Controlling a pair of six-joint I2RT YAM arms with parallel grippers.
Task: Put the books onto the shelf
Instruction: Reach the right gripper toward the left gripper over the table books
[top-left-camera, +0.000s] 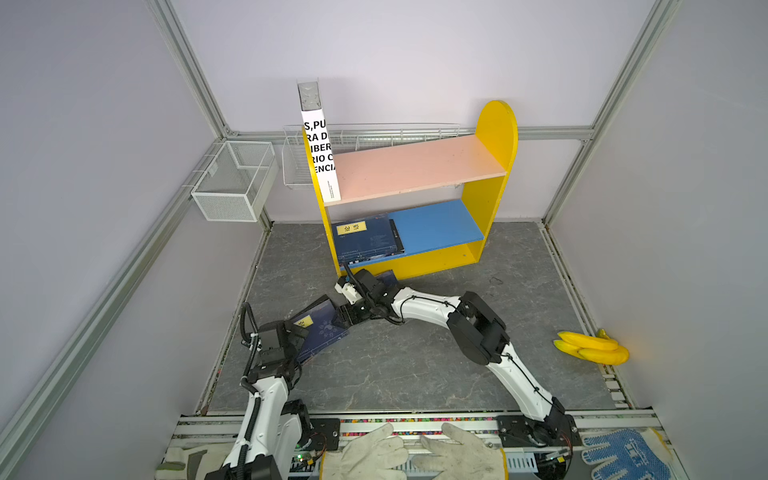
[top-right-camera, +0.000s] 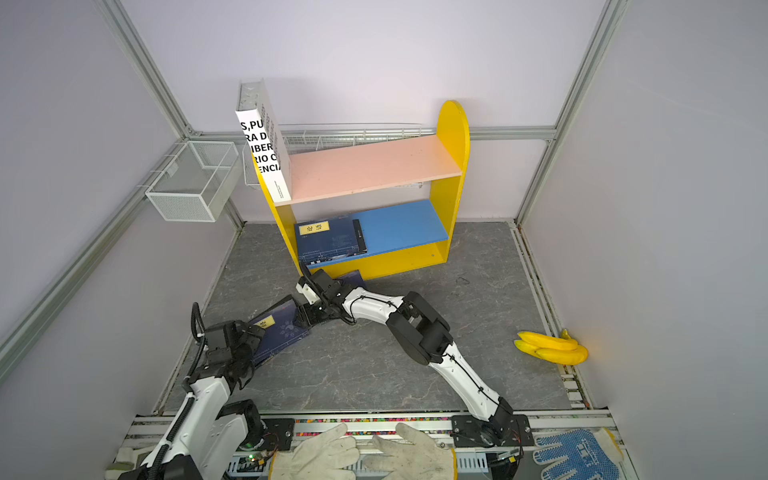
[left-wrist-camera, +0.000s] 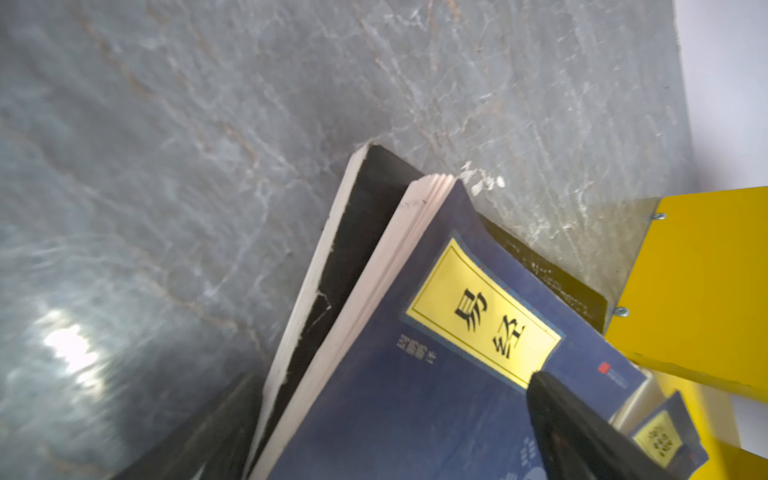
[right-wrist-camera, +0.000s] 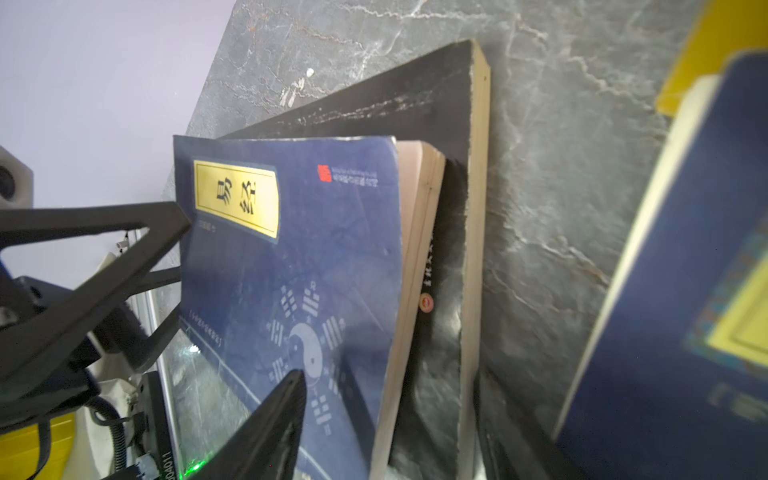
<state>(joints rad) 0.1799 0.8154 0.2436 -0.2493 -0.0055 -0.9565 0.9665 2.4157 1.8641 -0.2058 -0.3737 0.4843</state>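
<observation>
A navy book (top-left-camera: 322, 328) lies on a black book (left-wrist-camera: 365, 216) by the counter's (top-left-camera: 415, 365) left edge, before the shelf (top-left-camera: 494, 166). The left hand (top-left-camera: 296, 334) straddles it, jaws wide apart — the right hand (top-left-camera: 343, 313) brackets the opposite edge; clamped or not, I cannot tell.

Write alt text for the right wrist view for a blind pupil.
A navy book with a yellow title label lies on a black book on the grey table; an end effector finger reaches over its cover.
</observation>
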